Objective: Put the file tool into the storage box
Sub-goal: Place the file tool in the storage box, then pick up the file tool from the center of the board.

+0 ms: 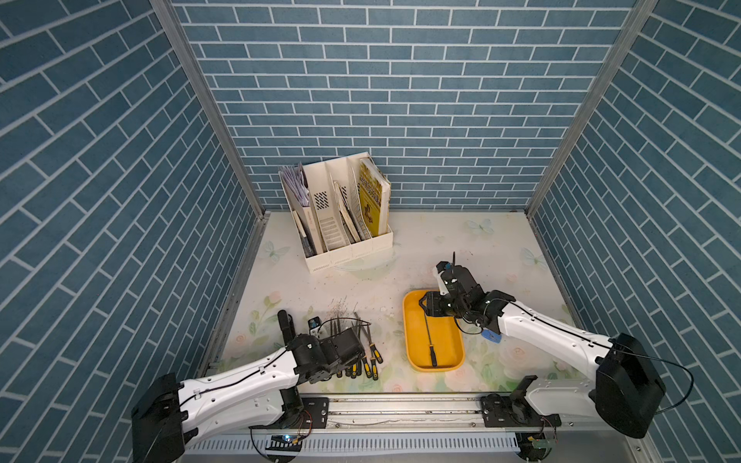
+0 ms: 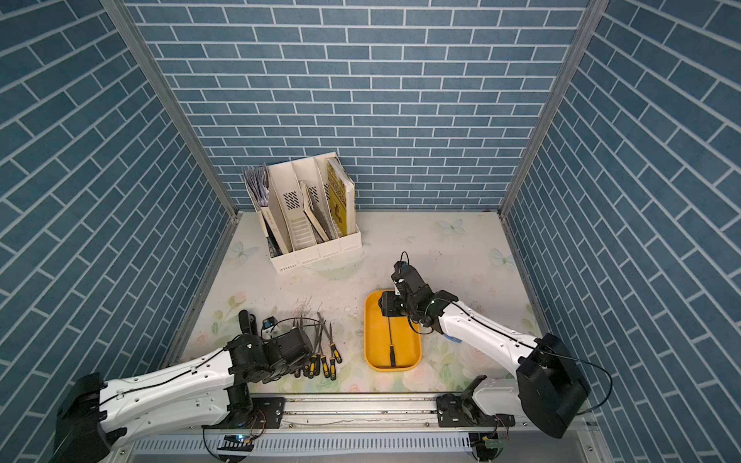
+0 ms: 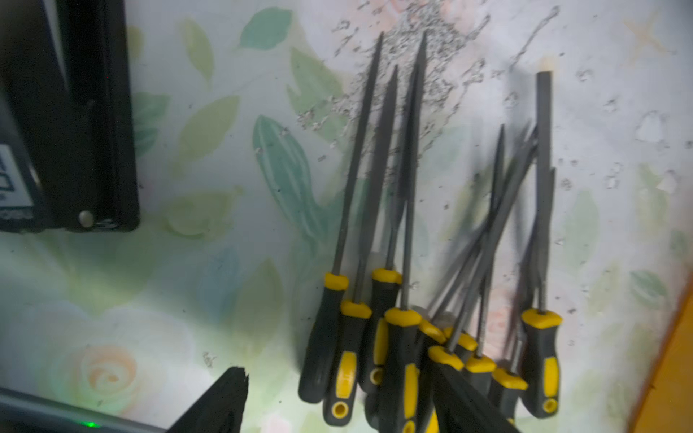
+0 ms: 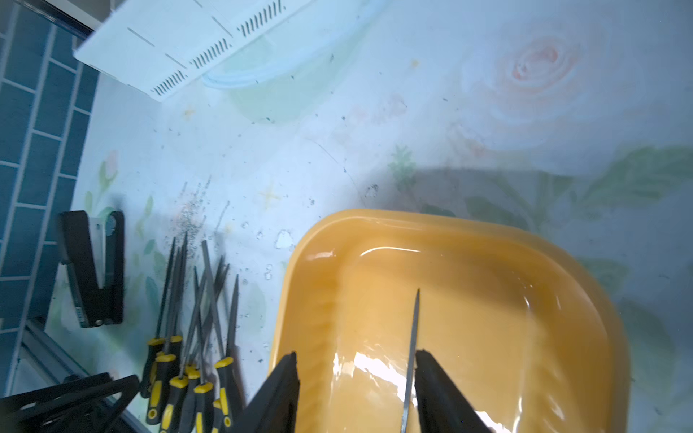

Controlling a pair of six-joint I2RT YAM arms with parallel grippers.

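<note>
At 4 o'clock, one file [image 1: 431, 340] lies in the storage box [image 1: 449, 340], right hand [image 4: 356, 356] parted above it; we note left hand [image 3: 337, 369] parted over the untransferred pile [image 1: 371, 358].

Your left arm [image 1: 240, 377] runs low and forward from its base, angling inward. The left wrist [image 1: 320, 354] is bent over, so your left gripper [image 3: 337, 369] points down with its jaws set wide apart. Your right arm [image 1: 549, 332] stretches forward and inward too, sloping down from the shoulder. The right wrist [image 1: 465, 300] is tipped down, and your right gripper [image 4: 356, 354] hangs nose-down, jaws parted, not clamped.
</note>
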